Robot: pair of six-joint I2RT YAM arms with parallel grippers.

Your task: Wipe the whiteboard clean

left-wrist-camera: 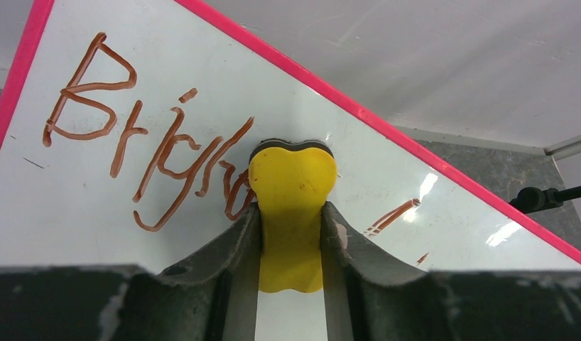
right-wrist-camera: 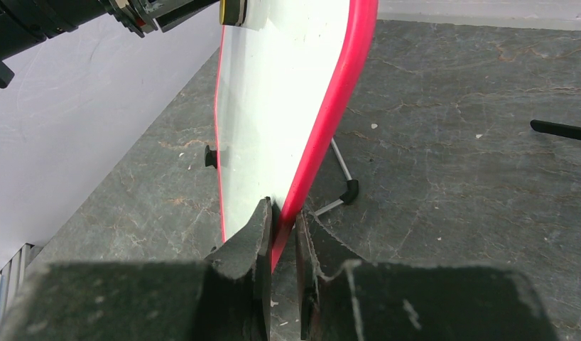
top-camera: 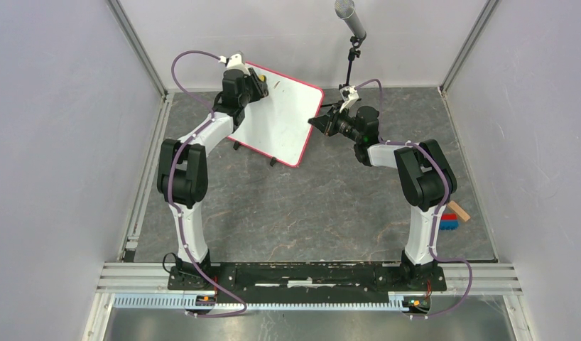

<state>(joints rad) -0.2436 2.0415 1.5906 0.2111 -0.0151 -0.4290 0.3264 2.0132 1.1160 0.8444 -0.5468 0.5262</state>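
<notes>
The whiteboard (top-camera: 284, 117) is white with a pink-red rim and stands tilted on wire feet at the back of the table. In the left wrist view its face (left-wrist-camera: 96, 206) bears red-brown handwriting. My left gripper (top-camera: 258, 84) is shut on a yellow eraser (left-wrist-camera: 292, 206), whose dark pad presses on the board over the end of the writing. My right gripper (top-camera: 317, 122) is shut on the board's right rim (right-wrist-camera: 330, 121); its fingertips (right-wrist-camera: 261, 227) pinch the rim from both sides.
A microphone on a black stand (top-camera: 351, 42) rises behind the right gripper. Coloured blocks (top-camera: 454, 217) lie by the right arm's base. Grey walls and metal frame posts enclose the table.
</notes>
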